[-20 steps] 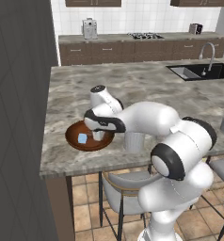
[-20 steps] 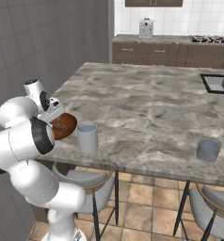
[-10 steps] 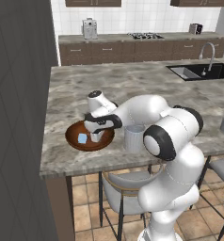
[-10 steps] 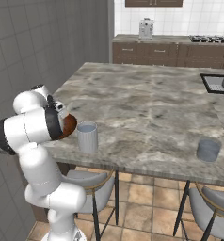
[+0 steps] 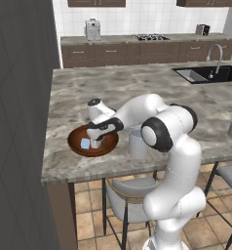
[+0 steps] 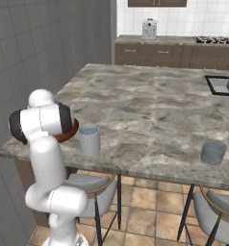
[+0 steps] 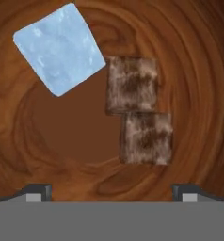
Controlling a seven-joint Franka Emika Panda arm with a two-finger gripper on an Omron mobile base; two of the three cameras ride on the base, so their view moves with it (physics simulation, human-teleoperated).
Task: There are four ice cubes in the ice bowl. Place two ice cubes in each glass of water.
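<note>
On the marble surface, our claw has dropped into the ice bowl, jaws spread wide and empty, beside a pale-blue ice cube; to its right, both glasses await their ice.
</note>
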